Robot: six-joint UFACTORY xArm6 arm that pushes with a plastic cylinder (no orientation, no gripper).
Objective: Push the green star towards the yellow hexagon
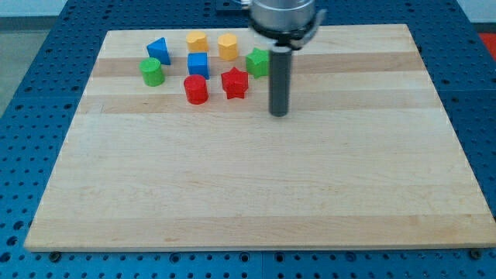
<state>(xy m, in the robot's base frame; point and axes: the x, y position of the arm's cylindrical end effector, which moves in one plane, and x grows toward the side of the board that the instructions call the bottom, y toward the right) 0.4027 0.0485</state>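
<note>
The green star (256, 62) lies near the view's top, partly behind the dark rod. A yellow hexagon (228, 46) sits just to its upper left, a small gap away. A second yellow block (197, 41), also roughly hexagonal, lies further left. My tip (279, 113) rests on the board below and to the right of the green star, apart from it.
A red star (235, 83) lies below the yellow hexagon. A red cylinder (196, 89), a blue cube (198, 65), a blue triangular block (159, 50) and a green cylinder (152, 71) lie further left. The wooden board (256, 194) sits on a blue perforated table.
</note>
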